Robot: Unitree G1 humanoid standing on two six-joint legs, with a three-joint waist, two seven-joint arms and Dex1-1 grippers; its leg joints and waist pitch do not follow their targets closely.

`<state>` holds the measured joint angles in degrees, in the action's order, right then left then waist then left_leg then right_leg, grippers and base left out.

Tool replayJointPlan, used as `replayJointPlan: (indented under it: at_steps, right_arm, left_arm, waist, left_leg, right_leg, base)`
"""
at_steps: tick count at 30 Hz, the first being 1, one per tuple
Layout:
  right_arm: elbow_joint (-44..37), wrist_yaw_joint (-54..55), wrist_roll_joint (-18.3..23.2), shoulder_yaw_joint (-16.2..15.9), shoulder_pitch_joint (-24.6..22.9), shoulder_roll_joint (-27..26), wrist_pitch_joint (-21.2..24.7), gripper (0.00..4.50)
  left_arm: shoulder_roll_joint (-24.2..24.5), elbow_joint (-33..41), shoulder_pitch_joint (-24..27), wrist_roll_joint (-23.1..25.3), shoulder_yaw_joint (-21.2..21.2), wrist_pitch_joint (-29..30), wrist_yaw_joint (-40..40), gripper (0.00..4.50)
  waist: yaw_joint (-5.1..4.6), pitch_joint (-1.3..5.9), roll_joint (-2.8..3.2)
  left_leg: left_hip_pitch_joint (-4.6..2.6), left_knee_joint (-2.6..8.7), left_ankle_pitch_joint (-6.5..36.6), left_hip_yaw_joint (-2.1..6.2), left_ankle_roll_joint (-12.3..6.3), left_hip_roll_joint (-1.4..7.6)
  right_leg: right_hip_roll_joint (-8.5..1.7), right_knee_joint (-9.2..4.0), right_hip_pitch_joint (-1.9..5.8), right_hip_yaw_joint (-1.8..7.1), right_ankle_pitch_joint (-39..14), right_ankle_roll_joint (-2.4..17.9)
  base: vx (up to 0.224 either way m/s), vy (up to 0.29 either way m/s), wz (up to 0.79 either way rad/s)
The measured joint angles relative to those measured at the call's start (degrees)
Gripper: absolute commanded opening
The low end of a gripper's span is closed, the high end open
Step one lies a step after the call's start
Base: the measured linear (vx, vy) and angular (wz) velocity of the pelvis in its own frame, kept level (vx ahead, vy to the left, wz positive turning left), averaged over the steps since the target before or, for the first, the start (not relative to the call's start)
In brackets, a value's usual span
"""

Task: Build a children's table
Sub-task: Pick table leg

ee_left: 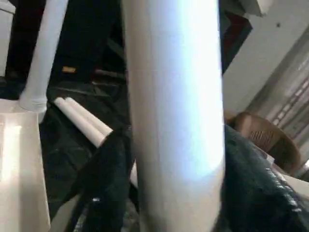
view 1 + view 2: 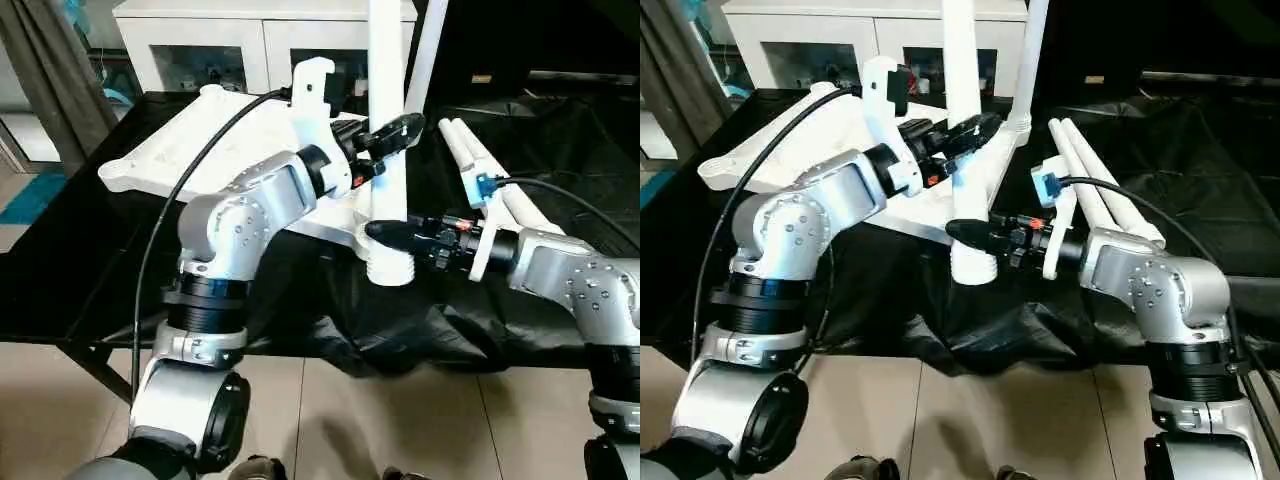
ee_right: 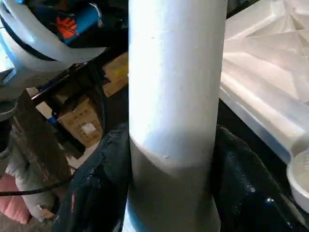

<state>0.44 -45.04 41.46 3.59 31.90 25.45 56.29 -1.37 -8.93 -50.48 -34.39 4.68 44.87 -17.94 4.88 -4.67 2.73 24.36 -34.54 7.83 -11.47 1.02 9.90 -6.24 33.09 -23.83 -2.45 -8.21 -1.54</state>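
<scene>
The children's table top (image 2: 190,150) lies upside down on a black-covered bench. One white leg (image 2: 386,60) is held upright in the air in front of the near corner. My left gripper (image 2: 394,133) is shut on this leg at mid height. Lower down, just above the free threaded end, my right gripper (image 2: 386,232) is shut on the same leg. The left wrist view has the leg (image 1: 174,96) between black fingers (image 1: 106,169); the right wrist view has the leg (image 3: 174,72) between its fingers (image 3: 99,179). A second leg (image 2: 427,50) stands at a far corner.
Two loose white legs (image 2: 480,165) lie side by side on the black cloth (image 2: 560,150) to the right. A white cabinet with glass doors (image 2: 220,45) stands behind the bench. The tiled floor (image 2: 400,410) shows in front of the bench edge.
</scene>
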Motion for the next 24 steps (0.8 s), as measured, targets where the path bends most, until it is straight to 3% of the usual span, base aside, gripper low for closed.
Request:
replayJointPlan:
  at_steps: [1,3,6,12,24]
  right_arm:
    - [0.00,-0.16,-0.34,-0.33,0.04,-0.03,-0.58,1.93]
    - [0.00,-0.38,-1.35,-0.96,0.22,0.12,-1.59,1.93]
    - [0.33,-0.38,-1.60,-1.20,0.48,-0.01,-2.04,2.61]
    - [0.47,-1.56,-1.57,-1.34,1.12,0.43,-2.57,3.05]
    - [2.34,-5.54,-1.85,-4.00,2.32,2.31,-1.77,3.07]
  left_arm:
    - [-0.41,0.05,0.00,0.07,-0.16,-0.37,0.00,2.30]
    - [-0.13,-0.02,0.00,0.35,0.02,-0.93,-0.01,1.99]
    - [-0.07,0.00,0.00,0.35,-0.12,-1.31,-0.47,1.93]
    - [1.68,0.34,0.04,1.60,-2.05,-1.52,-2.23,1.86]
    - [3.51,1.56,0.42,2.09,-5.76,-0.05,-5.94,1.85]
  waist:
    - [0.05,0.00,-0.01]
    - [0.07,0.01,-0.02]
    - [0.08,0.01,-0.02]
    - [0.22,0.03,0.00]
    - [0.26,0.04,0.02]
  left_leg:
    - [0.03,0.00,0.00,0.00,0.00,0.00]
    - [0.03,0.00,0.00,-0.01,0.00,0.00]
    - [0.03,0.00,0.00,-0.01,0.00,0.00]
    - [0.03,-0.01,0.00,0.00,-0.01,0.01]
    - [0.00,-0.08,0.00,0.00,-0.01,0.01]
  right_leg:
    - [-0.01,0.00,-0.01,0.00,0.00,0.01]
    - [-0.01,0.02,-0.02,-0.01,0.02,0.02]
    - [-0.01,0.06,-0.01,-0.01,0.03,0.05]
    - [-0.01,0.13,-0.01,-0.03,0.26,0.42]
    - [-0.04,0.37,-0.03,-0.04,0.28,0.46]
  base:
    - [0.000,0.000,0.00]
    - [0.000,0.000,0.00]
    - [0.000,0.000,0.00]
    - [0.000,0.000,0.00]
    - [0.000,0.000,0.00]
